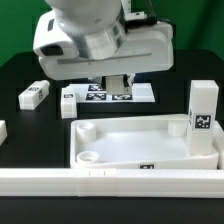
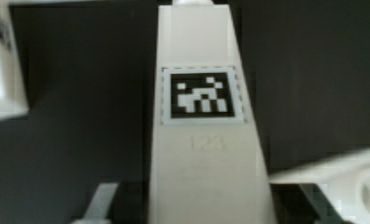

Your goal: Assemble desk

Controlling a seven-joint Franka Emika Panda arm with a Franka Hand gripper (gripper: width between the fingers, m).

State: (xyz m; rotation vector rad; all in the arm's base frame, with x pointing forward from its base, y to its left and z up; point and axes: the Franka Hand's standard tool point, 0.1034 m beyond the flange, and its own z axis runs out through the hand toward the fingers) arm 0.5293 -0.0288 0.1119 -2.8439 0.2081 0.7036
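Observation:
The white tray-like tabletop (image 1: 140, 140) lies rim-up in the middle of the table. One white leg (image 1: 203, 118) with a tag stands upright at its corner on the exterior view's right. Two more legs (image 1: 33, 95) (image 1: 67, 102) lie on the black table at the left. My gripper (image 1: 118, 88) hangs over the marker board (image 1: 145, 93), behind the tabletop. In the wrist view it (image 2: 203, 206) is shut on a tagged white leg (image 2: 203, 95), whose length runs away from the jaws. Dark finger pads (image 2: 132, 205) press on both of its sides.
A long white border rail (image 1: 110, 181) runs along the front of the table. A small white piece (image 1: 2, 130) shows at the left edge. Blurred white shapes (image 2: 1, 70) (image 2: 342, 165) lie on either side of the held leg in the wrist view.

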